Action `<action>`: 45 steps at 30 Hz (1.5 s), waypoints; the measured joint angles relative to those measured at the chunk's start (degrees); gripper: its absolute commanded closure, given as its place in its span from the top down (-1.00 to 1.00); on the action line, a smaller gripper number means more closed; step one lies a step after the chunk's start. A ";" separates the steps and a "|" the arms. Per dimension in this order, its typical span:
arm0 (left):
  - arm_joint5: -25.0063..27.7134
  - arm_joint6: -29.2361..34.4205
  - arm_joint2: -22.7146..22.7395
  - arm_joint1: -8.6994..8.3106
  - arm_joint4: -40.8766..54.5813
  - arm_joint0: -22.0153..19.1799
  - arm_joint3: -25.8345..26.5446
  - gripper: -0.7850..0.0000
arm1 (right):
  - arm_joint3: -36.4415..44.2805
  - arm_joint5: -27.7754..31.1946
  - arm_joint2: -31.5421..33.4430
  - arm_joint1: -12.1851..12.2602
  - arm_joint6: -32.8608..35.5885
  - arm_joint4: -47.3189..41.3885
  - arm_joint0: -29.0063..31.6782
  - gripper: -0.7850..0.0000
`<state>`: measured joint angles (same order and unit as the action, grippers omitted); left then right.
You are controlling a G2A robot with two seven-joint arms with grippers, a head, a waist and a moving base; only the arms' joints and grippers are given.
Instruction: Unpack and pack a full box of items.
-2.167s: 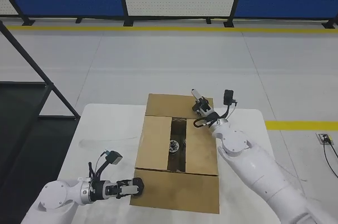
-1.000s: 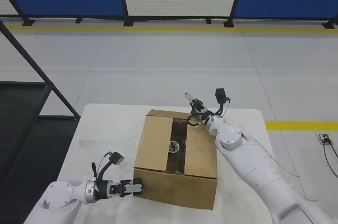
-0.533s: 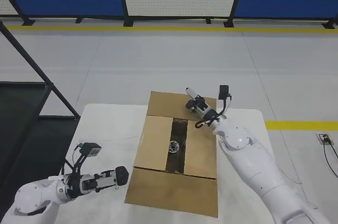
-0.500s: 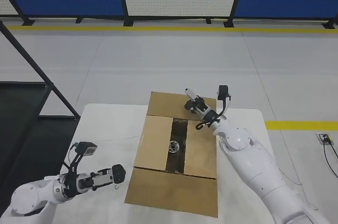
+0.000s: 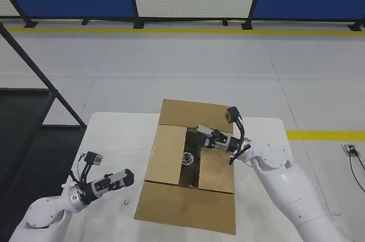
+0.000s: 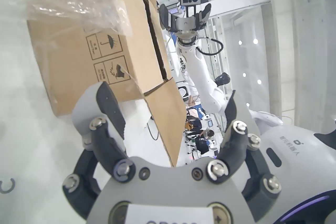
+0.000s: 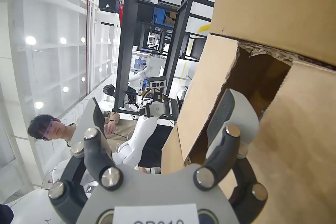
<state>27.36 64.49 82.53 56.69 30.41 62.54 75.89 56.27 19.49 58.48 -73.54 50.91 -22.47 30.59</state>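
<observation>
A lab hall is suggested by yellow floor lines [image 5: 333,135], blue partition panels [image 5: 73,7], black racks [image 7: 130,25] and white shelving [image 7: 47,64].

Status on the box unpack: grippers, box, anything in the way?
Left gripper open, empty, clear of the box. Right gripper open at the gap between side flaps. End flaps folded out. Clear tape at box side.

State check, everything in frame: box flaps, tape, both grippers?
box: end flaps folded out, long flaps nearly shut, gap down the middle.
clear tape: crumpled, loose against the box wall.
left gripper: open, empty, off the box.
right gripper: open, one finger at the gap's edge.
</observation>
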 measured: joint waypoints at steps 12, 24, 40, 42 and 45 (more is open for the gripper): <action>0.50 1.54 -6.04 1.16 -0.59 -6.29 -5.64 1.00 | 2.85 -2.65 -0.81 0.26 0.93 4.23 2.48 1.00; 0.74 1.57 -7.47 1.36 -1.19 -5.94 -3.91 1.00 | 0.63 -4.07 -3.79 -1.01 1.14 6.00 0.53 1.00; 1.30 1.97 -8.04 1.30 -1.89 -4.84 -1.86 1.00 | -3.91 -3.88 -6.42 -2.95 5.75 2.93 -2.34 1.00; 1.71 2.15 -6.31 1.00 -0.13 -4.27 -1.84 1.00 | -4.27 -2.94 -6.26 -3.13 7.23 1.35 -2.51 1.00; 2.20 2.81 -3.09 0.43 2.64 -2.99 -1.61 1.00 | -4.28 -1.85 -5.92 -3.30 9.23 -0.63 -2.63 1.00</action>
<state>29.56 67.30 79.44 57.11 33.05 59.56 74.27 51.99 17.64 52.56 -76.83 60.14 -23.10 27.96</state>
